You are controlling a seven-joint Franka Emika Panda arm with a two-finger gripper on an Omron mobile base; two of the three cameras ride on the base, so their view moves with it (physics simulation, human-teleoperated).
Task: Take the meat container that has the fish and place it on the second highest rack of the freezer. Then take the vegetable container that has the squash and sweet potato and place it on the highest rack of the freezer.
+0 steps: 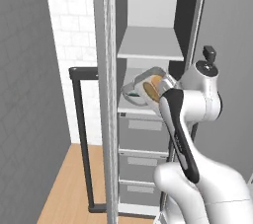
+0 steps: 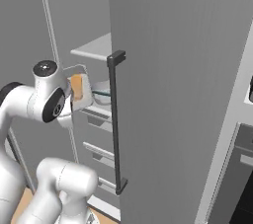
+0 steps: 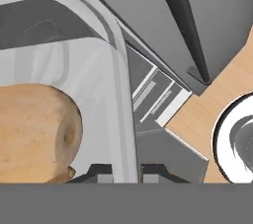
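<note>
My gripper (image 3: 126, 176) is shut on the side wall of the vegetable container (image 1: 157, 81), a pale tray that hangs tilted in front of the open freezer (image 1: 148, 20). A tan sweet potato piece (image 3: 34, 131) lies inside it, and an orange chunk (image 2: 76, 86) shows in the right base view. Behind the tray, the meat container (image 1: 129, 95) rests on the lower shelf, with a slim greenish fish (image 2: 101, 91) in it. The highest rack (image 1: 148, 45) sits above the tray, bare.
The freezer door (image 2: 173, 94) stands open on the right, its dark bar handle (image 2: 115, 119) close to the tray. Grey drawers (image 1: 141, 129) lie below the shelves. A dark oven (image 2: 242, 178) is at far right. Wood floor (image 1: 69, 183) lies below.
</note>
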